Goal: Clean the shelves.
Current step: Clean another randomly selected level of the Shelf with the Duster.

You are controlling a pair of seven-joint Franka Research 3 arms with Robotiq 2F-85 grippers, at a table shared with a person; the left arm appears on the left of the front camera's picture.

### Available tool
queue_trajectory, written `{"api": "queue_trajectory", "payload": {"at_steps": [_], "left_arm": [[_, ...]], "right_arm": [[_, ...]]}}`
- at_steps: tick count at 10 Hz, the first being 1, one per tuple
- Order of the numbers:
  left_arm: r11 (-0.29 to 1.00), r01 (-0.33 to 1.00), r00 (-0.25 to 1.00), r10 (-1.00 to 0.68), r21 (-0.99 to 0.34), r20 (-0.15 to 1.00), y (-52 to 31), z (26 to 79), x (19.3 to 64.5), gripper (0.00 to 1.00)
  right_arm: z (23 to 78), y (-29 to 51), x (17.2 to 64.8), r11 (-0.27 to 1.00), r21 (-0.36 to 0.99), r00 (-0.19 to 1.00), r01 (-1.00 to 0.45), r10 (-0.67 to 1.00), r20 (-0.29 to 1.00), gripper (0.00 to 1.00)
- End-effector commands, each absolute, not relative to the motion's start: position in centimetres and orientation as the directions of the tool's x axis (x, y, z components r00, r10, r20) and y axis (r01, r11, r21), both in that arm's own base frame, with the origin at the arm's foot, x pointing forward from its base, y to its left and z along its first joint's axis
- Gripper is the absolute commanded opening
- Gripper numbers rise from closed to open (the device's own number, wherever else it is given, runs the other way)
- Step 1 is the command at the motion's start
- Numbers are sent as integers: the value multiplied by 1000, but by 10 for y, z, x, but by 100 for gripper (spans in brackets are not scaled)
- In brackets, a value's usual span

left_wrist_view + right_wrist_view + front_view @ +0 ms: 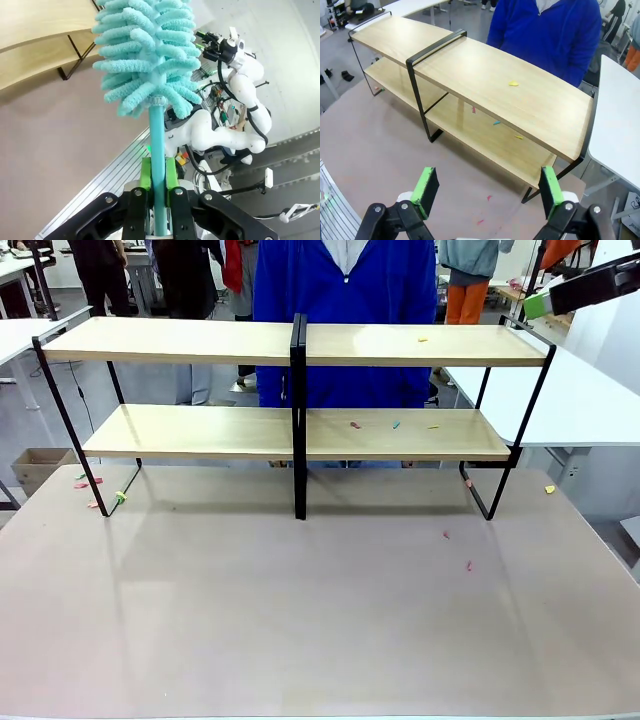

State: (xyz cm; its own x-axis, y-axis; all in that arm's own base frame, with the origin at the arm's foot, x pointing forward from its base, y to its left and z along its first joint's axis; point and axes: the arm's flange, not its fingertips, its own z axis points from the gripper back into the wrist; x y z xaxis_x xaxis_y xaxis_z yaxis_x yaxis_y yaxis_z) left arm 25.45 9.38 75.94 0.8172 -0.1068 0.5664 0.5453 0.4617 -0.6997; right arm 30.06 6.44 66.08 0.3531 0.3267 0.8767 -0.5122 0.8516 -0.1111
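The left gripper (157,175) is clamped on the handle of a duster (150,55). The right gripper (489,192) stands wide and empty near the right end of the shelves (170,340). The shelves span the far side of the surface (300,620), with scraps (422,339) on the right halves of both boards. The step is probably best done by laying the duster head flat on a board and sweeping lightly toward the open right end, upper board first, without nudging the frame.

Left gripper (159,172): jaws clamped on the duster handle (158,135), green pads (145,172) pressed against both sides. Right gripper (487,192): jaws spread wide, nothing between them. Right arm (235,100): raised, gripper at the far right.
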Motion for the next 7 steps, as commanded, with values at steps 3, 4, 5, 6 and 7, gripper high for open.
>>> {"api": "queue_trajectory", "payload": {"at_steps": [3,4,5,6,7], "left_arm": [[402,624,781,-281,-670,558,-28,773,332,13],[425,616,788,-335,-663,518,-76,775,359,13],[500,593,805,-343,-631,484,-118,773,381,13],[563,566,823,-340,-602,456,-158,772,400,13],[617,540,837,-323,-573,441,-192,768,418,13]], "right_arm": [[662,64,301,852,-111,352,-511,326,878,100],[662,64,301,852,-111,352,-511,326,878,100],[662,64,301,852,-111,352,-511,326,878,100],[662,64,301,852,-111,352,-511,326,878,100],[662,64,301,852,-111,352,-511,326,878,100]]}}
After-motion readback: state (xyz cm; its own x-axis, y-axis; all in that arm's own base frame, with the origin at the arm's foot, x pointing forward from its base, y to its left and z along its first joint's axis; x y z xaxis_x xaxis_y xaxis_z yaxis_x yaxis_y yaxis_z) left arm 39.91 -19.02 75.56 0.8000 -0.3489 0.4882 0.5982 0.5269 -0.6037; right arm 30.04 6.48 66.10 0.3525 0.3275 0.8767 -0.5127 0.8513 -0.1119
